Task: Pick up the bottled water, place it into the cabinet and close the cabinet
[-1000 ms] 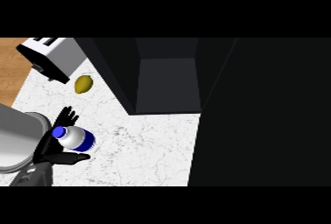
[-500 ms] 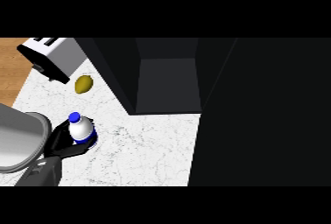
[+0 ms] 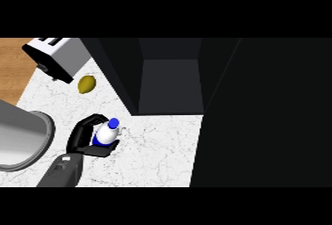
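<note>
hand: left hand (image 3: 88, 139) curled round bottled water (image 3: 106, 133), held upright for carrying
cabinet (image 3: 170, 83): door open, interior dark
right hand: not seen

Arm in view: one grey forearm (image 3: 63, 170), entering from the lower left of the frame and angled up and slightly right.
Side: cannot tell from this view alone whether it is the left or right arm.
Hand: black hand (image 3: 86, 139), left of centre.
Hand state: fingers (image 3: 88, 123) and thumb curled round a bottle.
Other hand: unseen.
</note>
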Robot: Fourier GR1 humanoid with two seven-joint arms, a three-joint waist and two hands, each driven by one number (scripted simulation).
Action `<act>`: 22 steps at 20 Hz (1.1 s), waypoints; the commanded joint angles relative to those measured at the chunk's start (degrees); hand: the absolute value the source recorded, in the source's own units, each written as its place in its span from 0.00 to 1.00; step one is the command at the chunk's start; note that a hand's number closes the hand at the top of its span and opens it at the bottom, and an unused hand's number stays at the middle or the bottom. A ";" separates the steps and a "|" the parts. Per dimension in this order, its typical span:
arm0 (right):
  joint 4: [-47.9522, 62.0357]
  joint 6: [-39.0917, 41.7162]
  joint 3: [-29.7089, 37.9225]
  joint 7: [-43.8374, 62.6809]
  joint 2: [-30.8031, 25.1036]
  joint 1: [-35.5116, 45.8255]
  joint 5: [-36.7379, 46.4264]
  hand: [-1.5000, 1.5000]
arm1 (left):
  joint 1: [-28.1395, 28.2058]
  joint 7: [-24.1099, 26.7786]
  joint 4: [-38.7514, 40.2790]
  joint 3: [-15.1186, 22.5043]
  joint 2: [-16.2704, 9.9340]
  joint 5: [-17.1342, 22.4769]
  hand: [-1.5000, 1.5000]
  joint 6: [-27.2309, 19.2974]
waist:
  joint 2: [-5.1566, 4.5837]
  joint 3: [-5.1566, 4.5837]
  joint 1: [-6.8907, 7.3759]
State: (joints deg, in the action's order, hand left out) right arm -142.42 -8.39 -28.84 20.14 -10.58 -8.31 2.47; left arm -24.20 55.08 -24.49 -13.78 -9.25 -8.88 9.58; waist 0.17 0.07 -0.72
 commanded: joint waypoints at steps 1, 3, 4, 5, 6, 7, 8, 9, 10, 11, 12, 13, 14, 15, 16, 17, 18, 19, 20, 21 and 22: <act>-6.24 -1.09 -0.38 4.77 -0.46 0.47 3.51 0.00 | 0.01 0.75 -4.06 0.19 7.14 0.52 1.00 -8.63 | 0.09 -0.09 0.45; -4.27 -1.63 -3.18 1.41 0.25 -1.52 4.88 0.00 | 0.41 2.09 -5.09 2.44 8.93 1.69 1.00 -12.41 | 0.16 -0.08 0.19; -4.80 0.17 1.16 0.14 -1.97 -2.40 1.38 0.00 | 0.82 1.78 -8.47 0.56 8.54 2.00 1.00 -9.35 | 0.12 -0.02 0.59; -8.24 1.07 1.46 0.73 -3.72 -5.54 -0.20 0.00 | 0.54 1.72 -8.13 1.46 9.04 2.77 1.00 -9.77 | 0.09 -0.03 0.18; -5.43 -0.01 3.30 3.60 -1.78 -0.22 -0.66 0.00 | 4.30 2.26 -8.81 8.36 9.09 7.93 1.00 -10.04 | 0.16 -0.06 0.57; -3.74 0.42 1.36 -0.73 -1.74 -2.18 1.14 0.00 | 1.55 -3.53 -12.43 8.09 9.12 9.72 1.00 -9.29 | 0.26 -0.02 0.56; -5.17 -0.62 -0.39 0.99 -0.79 -1.64 2.43 0.00 | 3.72 -3.97 -14.67 10.32 9.15 10.55 1.00 -8.34 | 0.24 -0.04 0.64; -3.23 -1.46 -0.55 1.38 -0.11 -0.24 3.63 0.00 | 4.90 -8.04 -20.10 10.22 9.17 11.06 1.00 -7.10 | 0.36 -0.02 1.16; -7.19 -0.58 -0.26 4.25 -1.73 -1.09 1.75 0.00 | 3.17 -9.05 -19.10 13.81 9.19 14.45 1.00 -10.18 | 0.28 -0.06 0.49; -5.12 -1.46 -0.71 2.35 -0.29 -0.64 2.68 0.00 | 3.57 -9.98 -20.42 14.15 9.20 16.16 1.00 -10.94 | 0.14 -0.06 0.49; -6.28 -0.39 0.97 3.24 -2.04 -0.64 1.46 0.00 | 3.72 -11.60 -24.17 14.72 9.21 17.00 1.00 -10.22 | 0.24 -0.05 0.65; -3.11 -3.39 -5.40 1.46 1.28 -1.48 6.78 0.00 | 5.65 -13.14 -27.02 17.86 9.22 18.96 1.00 -11.99 | 0.29 -0.07 0.59; -5.65 -1.15 -0.92 1.24 -1.62 -2.90 2.02 0.00 | 3.80 -13.32 -25.34 19.73 9.22 21.26 1.00 -12.53 | 0.11 -0.06 0.14; -3.38 -0.74 1.18 -1.33 -1.61 -2.15 0.74 0.00 | 2.87 -17.79 -29.53 20.48 9.23 22.52 1.00 -13.68 | 0.18 -0.02 0.39; -4.07 -1.48 -3.42 -1.42 -0.98 -3.16 4.01 0.00 | 5.06 -17.65 -31.13 25.28 9.23 26.02 1.00 -16.61 | 0.27 -0.06 0.08; -8.82 -1.74 -2.00 2.24 -2.50 -3.89 3.45 0.00 | 7.09 -19.52 -34.26 25.56 9.24 24.50 1.00 -15.95 | 0.32 -0.06 0.31; -7.00 -2.34 -0.99 4.46 -1.31 -0.07 3.33 0.00 | 6.19 -22.67 -36.95 25.23 9.24 24.39 1.00 -17.65 | 0.15 -0.08 0.66; -6.24 -3.44 -4.47 1.64 -0.65 -2.67 5.74 0.00 | 5.91 -20.51 -36.26 31.42 9.24 27.48 1.00 -23.37 | 0.19 -0.10 -0.10; -4.44 -0.38 3.14 0.94 -2.64 -0.42 -1.17 0.00 | 5.15 -24.38 -39.59 28.99 9.24 25.09 1.00 -22.96 | 0.00 -0.04 0.57; -6.05 -2.12 -3.90 -0.63 -2.09 -4.69 5.25 0.00 | 7.60 -23.98 -41.70 32.32 9.24 26.10 1.00 -24.70 | 0.16 -0.06 0.23; -8.00 -1.09 -0.19 0.93 -3.40 -3.42 1.49 0.00 | 0.55 -26.92 -38.59 27.75 9.24 25.83 1.00 -24.02 | 0.01 -0.06 0.03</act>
State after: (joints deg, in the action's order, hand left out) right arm -142.66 -10.20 -29.91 18.71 -11.95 -9.61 2.43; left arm -19.60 33.69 -59.98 12.76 -0.06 15.32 -10.72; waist 0.30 0.00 -0.45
